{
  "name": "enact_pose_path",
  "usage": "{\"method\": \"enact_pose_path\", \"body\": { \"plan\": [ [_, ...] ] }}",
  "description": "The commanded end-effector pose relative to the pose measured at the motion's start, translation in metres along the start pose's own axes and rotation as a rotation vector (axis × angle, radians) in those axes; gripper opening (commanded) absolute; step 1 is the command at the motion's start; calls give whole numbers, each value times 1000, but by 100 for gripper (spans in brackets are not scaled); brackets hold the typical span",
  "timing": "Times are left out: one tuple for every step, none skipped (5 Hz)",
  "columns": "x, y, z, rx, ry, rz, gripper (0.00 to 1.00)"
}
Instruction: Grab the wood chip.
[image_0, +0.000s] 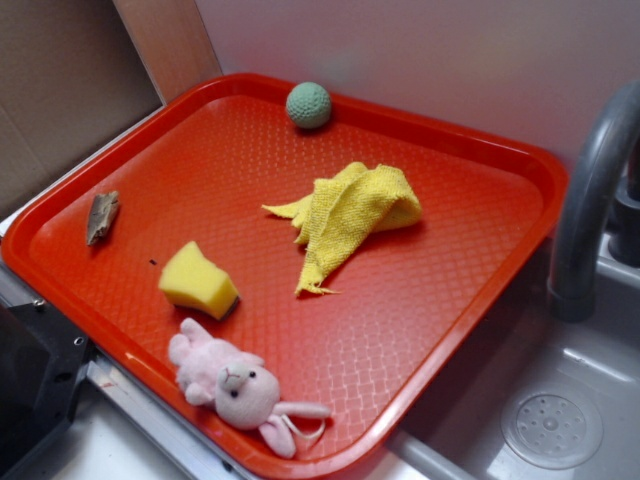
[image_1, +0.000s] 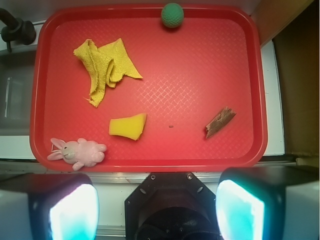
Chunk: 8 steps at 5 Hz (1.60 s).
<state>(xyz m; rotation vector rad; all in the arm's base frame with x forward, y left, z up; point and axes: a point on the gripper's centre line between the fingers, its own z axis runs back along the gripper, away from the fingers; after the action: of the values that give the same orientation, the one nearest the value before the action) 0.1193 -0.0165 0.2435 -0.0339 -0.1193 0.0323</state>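
Observation:
The wood chip (image_0: 102, 216) (image_1: 220, 121) is a small rough grey-brown sliver lying flat on the red tray (image_0: 450, 260) (image_1: 200, 60), near its left edge in the exterior view and at right of centre in the wrist view. My gripper (image_1: 157, 210) hangs high over the near edge of the tray, well short of the chip. Its two fingers (image_1: 74, 212) stand far apart with nothing between them. The gripper itself does not show in the exterior view.
On the tray also lie a yellow sponge wedge (image_0: 198, 280) (image_1: 128, 126), a crumpled yellow cloth (image_0: 345, 215) (image_1: 105, 67), a green ball (image_0: 308, 104) (image_1: 172, 14) and a pink plush bunny (image_0: 240, 388) (image_1: 77, 151). A grey faucet (image_0: 590, 200) and sink (image_0: 560, 420) stand to the right.

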Motion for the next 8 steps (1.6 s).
{"method": "enact_pose_path", "body": {
  "plan": [
    [0, 0, 0, 0, 0, 0, 100],
    [32, 39, -43, -152, 3, 140, 100],
    [40, 76, -78, -122, -120, 375, 100],
    [38, 90, -113, -71, -168, 552, 100],
    [44, 86, -164, -30, -57, 547, 100],
    [39, 101, -189, -25, 35, 555, 100],
    [31, 109, -205, -21, 97, 539, 100],
    [31, 109, -205, -21, 97, 539, 100]
  ]
}}
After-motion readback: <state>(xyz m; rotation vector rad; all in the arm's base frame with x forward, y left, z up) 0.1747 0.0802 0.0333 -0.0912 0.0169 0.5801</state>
